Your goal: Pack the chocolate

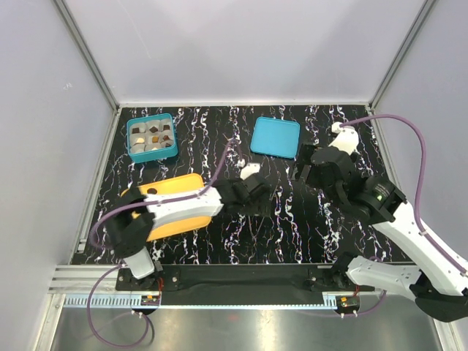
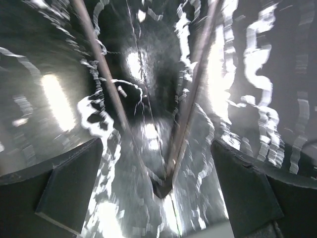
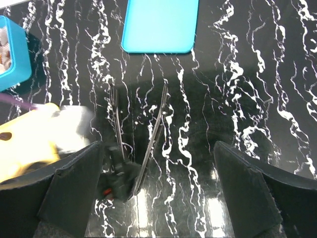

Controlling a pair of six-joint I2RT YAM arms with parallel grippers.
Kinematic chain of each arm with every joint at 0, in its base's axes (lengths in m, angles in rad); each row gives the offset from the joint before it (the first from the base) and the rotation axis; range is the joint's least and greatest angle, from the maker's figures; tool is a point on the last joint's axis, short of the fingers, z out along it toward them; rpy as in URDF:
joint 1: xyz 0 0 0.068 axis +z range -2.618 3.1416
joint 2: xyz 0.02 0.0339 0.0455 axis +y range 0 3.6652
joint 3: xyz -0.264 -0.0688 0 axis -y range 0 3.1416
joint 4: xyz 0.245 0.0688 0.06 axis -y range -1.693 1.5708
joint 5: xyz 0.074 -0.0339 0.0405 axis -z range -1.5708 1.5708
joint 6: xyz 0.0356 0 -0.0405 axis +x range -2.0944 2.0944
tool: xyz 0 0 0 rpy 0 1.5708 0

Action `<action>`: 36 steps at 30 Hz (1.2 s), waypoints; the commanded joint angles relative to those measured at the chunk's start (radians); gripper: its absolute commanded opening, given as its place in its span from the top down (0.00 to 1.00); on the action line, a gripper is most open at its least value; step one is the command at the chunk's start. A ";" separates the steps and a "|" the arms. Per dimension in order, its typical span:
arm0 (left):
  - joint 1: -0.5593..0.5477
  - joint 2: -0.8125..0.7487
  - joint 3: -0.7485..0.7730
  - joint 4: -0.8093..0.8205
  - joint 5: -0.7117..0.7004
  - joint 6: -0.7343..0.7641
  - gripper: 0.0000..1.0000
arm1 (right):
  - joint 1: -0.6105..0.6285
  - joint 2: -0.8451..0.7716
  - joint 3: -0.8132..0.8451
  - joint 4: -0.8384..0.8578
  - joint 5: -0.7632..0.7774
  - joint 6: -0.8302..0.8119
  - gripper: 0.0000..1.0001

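Several tiny dark brown and cream-white chocolates (image 1: 153,136) sit in the compartments of the teal square box (image 1: 131,145) at the back left. My left gripper (image 1: 257,191) is open low over the middle of the table. In the left wrist view metal tongs (image 2: 173,124) lie between its fingers (image 2: 69,193), hinge end nearest; the view is blurred. My right gripper (image 1: 302,170) is open and empty, hovering right of the left one. The right wrist view shows the same tongs (image 3: 148,139) on the table below.
The flat teal lid (image 1: 276,137) lies at the back centre, also in the right wrist view (image 3: 159,25). An orange tray (image 1: 175,208) lies under my left arm. The box's edge (image 3: 12,54) shows in the right wrist view. Walls enclose the table.
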 commanded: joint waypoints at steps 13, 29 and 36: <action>0.173 -0.676 0.116 -0.323 -0.316 0.149 0.01 | -0.332 0.247 0.045 0.390 -0.304 -0.230 0.00; 0.319 -0.665 0.047 -0.400 -0.183 0.285 0.01 | -0.514 0.879 0.458 0.321 -0.442 -0.225 0.04; 0.319 -0.617 -0.004 -0.350 0.095 0.321 0.01 | -0.532 1.055 0.600 0.266 -0.418 -0.205 0.07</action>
